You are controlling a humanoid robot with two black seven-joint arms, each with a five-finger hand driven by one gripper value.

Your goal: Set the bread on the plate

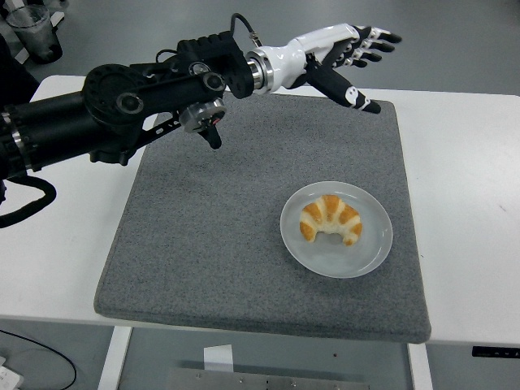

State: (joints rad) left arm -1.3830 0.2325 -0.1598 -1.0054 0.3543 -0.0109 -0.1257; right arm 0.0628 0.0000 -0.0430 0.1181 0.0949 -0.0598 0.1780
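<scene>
A golden croissant [331,220] lies on the white round plate [370,252], which sits on the right part of the grey mat [203,244]. My left hand [357,61] is raised high above the mat's far edge, well away from the plate. Its white and black fingers [374,39] are spread and hold nothing. The black left arm [122,106] stretches in from the left edge. The right arm is out of view.
The grey mat covers most of the white table [463,203]. A clear plastic cup [34,32] stands off the table at the top left. A small grey square object [199,69] lies on the floor beyond the far edge.
</scene>
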